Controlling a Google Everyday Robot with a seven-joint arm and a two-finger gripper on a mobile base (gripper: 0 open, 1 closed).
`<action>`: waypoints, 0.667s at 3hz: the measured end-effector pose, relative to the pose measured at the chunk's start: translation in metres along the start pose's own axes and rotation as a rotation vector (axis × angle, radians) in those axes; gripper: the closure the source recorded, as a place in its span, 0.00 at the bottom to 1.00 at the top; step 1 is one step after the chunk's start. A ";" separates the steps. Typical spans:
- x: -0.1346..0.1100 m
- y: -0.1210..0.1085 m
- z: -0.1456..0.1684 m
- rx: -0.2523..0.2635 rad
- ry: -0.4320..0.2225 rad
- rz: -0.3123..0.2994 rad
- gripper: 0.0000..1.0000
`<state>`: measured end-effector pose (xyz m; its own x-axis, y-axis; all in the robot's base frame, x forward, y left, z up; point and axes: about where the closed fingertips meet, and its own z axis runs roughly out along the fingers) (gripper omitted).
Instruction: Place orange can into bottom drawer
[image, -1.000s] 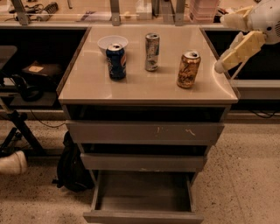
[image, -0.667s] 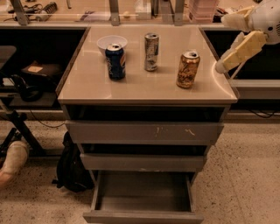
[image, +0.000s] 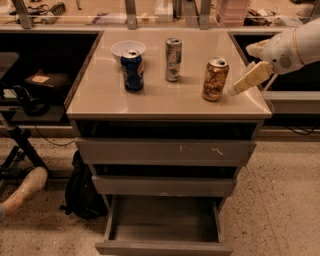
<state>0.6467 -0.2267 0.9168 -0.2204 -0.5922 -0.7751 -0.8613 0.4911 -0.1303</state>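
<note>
A grey cabinet (image: 165, 150) fills the middle of the frame, its pale flat top (image: 165, 102) running from upper left to upper right. Of its three drawers, the bottom drawer (image: 165, 227) is the deepest and is pulled out at the lower centre, so its open interior faces up. The two shallower drawers (image: 165, 152) above it are only slightly out.

The robot's white arm (image: 295, 47) comes in from the upper right edge. Its gripper (image: 240, 70) hangs over the right edge of the cabinet top, just right of the orange can. The two pale fingers (image: 247, 80) are spread apart and hold nothing (the lower one points down and left, its tip near the can's base but not touching it).

A black backpack (image: 82, 192) leans against the cabinet's lower left side on the speckled floor, and a pale shoe (image: 25, 190) lies further left near the frame edge.

On the cabinet top, a white bowl (image: 128, 47) sits toward the upper left, with the dark blue can (image: 132, 70) upright just in front of it. A slim silver can (image: 173, 60) stands near the centre. The orange can (image: 215, 80) stands upright on the right part of the top, apart from the other two cans and well above the open drawer.
</note>
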 end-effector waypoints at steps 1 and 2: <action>0.034 -0.042 0.032 0.095 -0.027 0.102 0.00; 0.030 -0.052 0.035 0.129 -0.048 0.105 0.00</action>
<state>0.7013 -0.2479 0.8781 -0.2809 -0.5038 -0.8169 -0.7680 0.6284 -0.1236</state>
